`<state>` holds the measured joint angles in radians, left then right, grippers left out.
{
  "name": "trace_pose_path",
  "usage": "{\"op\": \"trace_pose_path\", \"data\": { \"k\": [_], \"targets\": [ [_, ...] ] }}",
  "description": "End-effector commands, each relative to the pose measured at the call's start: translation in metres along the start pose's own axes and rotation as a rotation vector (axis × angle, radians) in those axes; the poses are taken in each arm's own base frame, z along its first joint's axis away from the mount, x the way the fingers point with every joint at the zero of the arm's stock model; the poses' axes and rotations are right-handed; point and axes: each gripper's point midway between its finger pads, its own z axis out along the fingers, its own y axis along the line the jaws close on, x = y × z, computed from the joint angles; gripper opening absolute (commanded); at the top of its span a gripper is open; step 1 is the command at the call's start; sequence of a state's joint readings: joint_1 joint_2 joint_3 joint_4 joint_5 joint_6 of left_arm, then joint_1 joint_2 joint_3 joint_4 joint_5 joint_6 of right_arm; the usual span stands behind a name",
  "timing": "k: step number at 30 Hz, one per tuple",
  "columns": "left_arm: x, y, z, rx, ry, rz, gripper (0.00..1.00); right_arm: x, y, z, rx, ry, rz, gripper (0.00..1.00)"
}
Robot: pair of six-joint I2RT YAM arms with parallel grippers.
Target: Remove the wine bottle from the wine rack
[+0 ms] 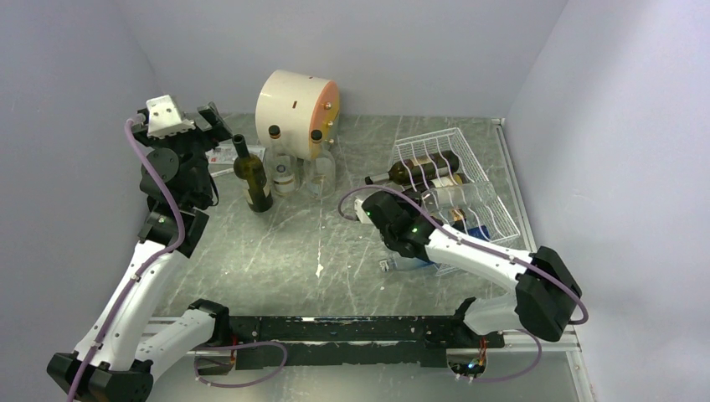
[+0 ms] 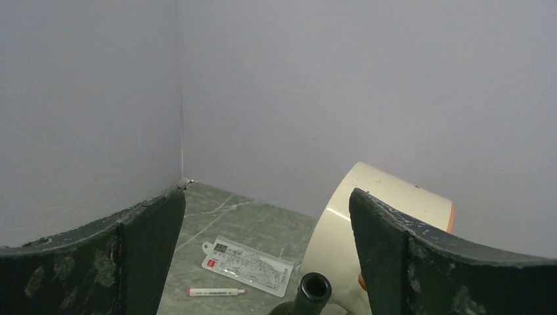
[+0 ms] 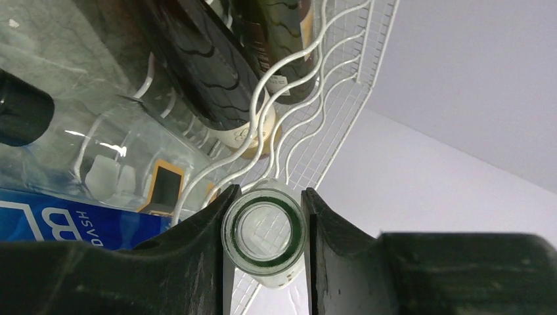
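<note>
The white wire wine rack (image 1: 496, 209) lies at the right of the table with several bottles lying in its wavy cradles (image 3: 332, 79). My right gripper (image 1: 383, 211) is at the rack's near-left end. In the right wrist view it (image 3: 264, 244) is shut on the neck of a clear glass wine bottle (image 3: 264, 235), whose open mouth faces the camera; both fingers (image 3: 200, 252) touch the glass. The bottle's body (image 1: 456, 197) still lies in the rack. My left gripper (image 1: 213, 126) hangs open at the far left, above an upright dark bottle (image 1: 252, 176), holding nothing.
A cream drum with an orange face (image 1: 295, 100) stands at the back, with two clear bottles (image 1: 282, 167) in front of it. Dark bottles (image 3: 197, 59) and a blue-labelled one (image 3: 66, 220) lie beside the held bottle. A pen (image 2: 213, 291) and a plastic packet (image 2: 248, 264) lie near the back-left corner.
</note>
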<state>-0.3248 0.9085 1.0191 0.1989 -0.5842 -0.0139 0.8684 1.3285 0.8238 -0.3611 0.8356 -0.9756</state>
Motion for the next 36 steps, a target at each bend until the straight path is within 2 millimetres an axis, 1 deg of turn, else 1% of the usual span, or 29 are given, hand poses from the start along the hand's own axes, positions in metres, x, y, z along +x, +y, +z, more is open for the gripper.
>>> {"op": "trace_pose_path", "data": {
  "k": [1, 3, 5, 8, 10, 13, 16, 18, 20, 22, 24, 26, 29, 31, 33, 36],
  "targets": [
    [-0.009, 0.002, 0.0, -0.016, -0.032, -0.018, 0.98, 0.005, -0.031, -0.01, 0.095, 0.016, 0.115, 0.0],
    [-0.007, -0.001, 0.0, -0.008, -0.026, -0.019, 0.98, 0.007, -0.038, -0.014, 0.112, 0.016, 0.147, 0.0],
    [-0.006, -0.001, 0.0, -0.008, -0.027, -0.014, 0.98, 0.009, -0.05, -0.022, 0.136, -0.005, 0.207, 0.0],
    [-0.006, -0.001, 0.0, -0.013, -0.025, -0.017, 0.98, 0.007, -0.074, -0.04, 0.144, -0.074, 0.36, 0.0],
    [-0.007, -0.001, -0.002, -0.008, -0.032, -0.018, 0.98, 0.007, -0.095, -0.055, 0.167, -0.129, 0.443, 0.0],
    [-0.007, 0.0, -0.002, -0.019, -0.035, -0.017, 0.98, 0.01, -0.12, -0.073, 0.221, -0.192, 0.508, 0.0],
    [-0.005, -0.003, -0.002, -0.007, -0.028, -0.015, 0.98, 0.011, -0.137, -0.085, 0.256, -0.238, 0.567, 0.0],
    [-0.004, -0.002, -0.002, -0.012, -0.034, -0.016, 0.98, 0.008, -0.15, -0.093, 0.283, -0.283, 0.626, 0.0],
    [-0.002, -0.003, -0.001, -0.01, -0.026, -0.014, 0.98, 0.0, -0.164, -0.102, 0.289, -0.353, 0.709, 0.0],
    [-0.002, -0.006, -0.002, 0.003, -0.024, -0.012, 0.98, -0.015, -0.176, -0.11, 0.259, -0.438, 0.812, 0.0],
    [-0.002, -0.006, -0.002, 0.002, -0.03, -0.008, 0.98, -0.037, -0.182, -0.114, 0.202, -0.534, 0.86, 0.0],
    [-0.002, -0.006, -0.002, 0.001, -0.027, -0.009, 0.98, -0.064, -0.185, -0.121, 0.119, -0.643, 0.895, 0.0],
    [-0.002, -0.006, -0.003, 0.003, -0.031, -0.004, 0.98, -0.095, -0.189, -0.131, 0.038, -0.782, 0.943, 0.0],
    [-0.004, -0.005, -0.004, -0.003, -0.036, -0.004, 0.98, -0.118, -0.19, -0.139, -0.036, -0.885, 0.966, 0.0],
    [-0.005, -0.006, -0.004, 0.002, -0.036, -0.004, 0.98, -0.146, -0.185, -0.15, -0.14, -1.002, 0.978, 0.0],
    [-0.007, -0.003, -0.005, -0.008, -0.045, -0.003, 0.98, -0.181, -0.183, -0.155, -0.24, -1.12, 1.037, 0.0]
  ]
}}
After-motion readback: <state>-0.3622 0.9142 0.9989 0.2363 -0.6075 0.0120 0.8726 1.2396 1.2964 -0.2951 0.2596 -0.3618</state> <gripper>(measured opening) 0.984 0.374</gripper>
